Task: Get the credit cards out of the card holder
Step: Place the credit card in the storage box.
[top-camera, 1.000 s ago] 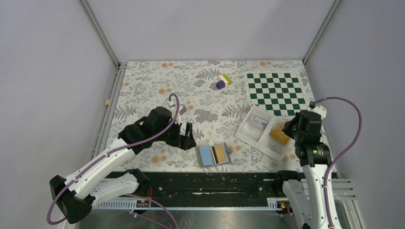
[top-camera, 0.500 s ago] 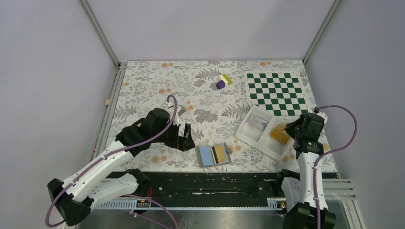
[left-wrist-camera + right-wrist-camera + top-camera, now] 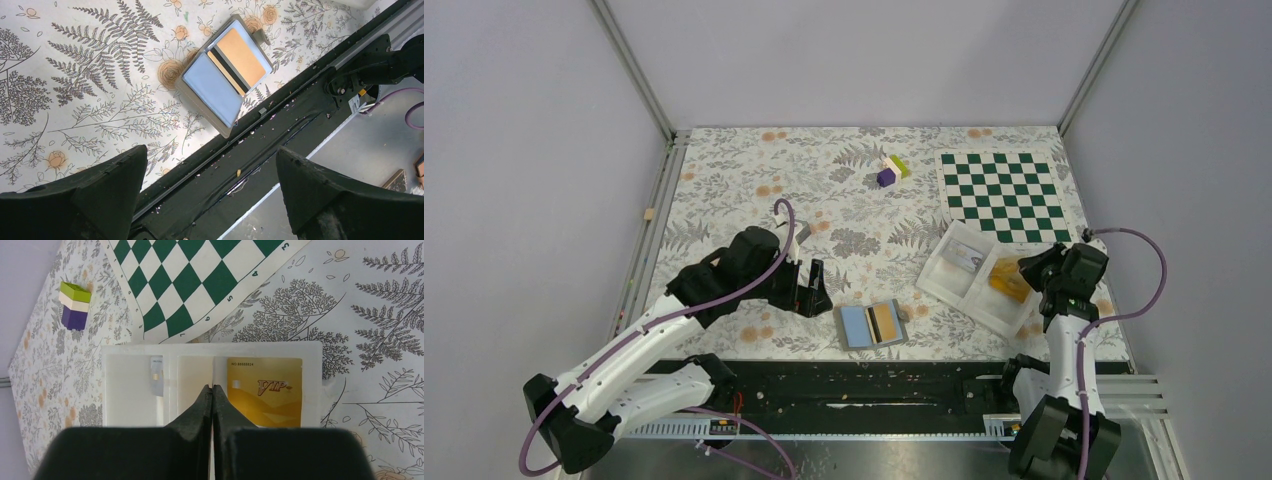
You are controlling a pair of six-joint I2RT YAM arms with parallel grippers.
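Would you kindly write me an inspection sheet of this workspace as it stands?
Surface: floral-patterned tablecloth, lying flat.
Job's things: open grey bifold card holder with light blue panel, at near edge; orange card with black stripe in its other half; gold VIP card in clear-white divided plastic tray.
Clutter: green-and-white chessboard mat; purple, white and green block stack.
Grippers: left gripper, jaws open, beside holder; right gripper, jaws shut, above tray.
Cables: purple cables loop from both arms.
Surroundings: grey walls, metal frame posts.

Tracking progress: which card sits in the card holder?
The orange card with a black stripe, in the card holder; the gold VIP card and the pale card lie in the white tray.
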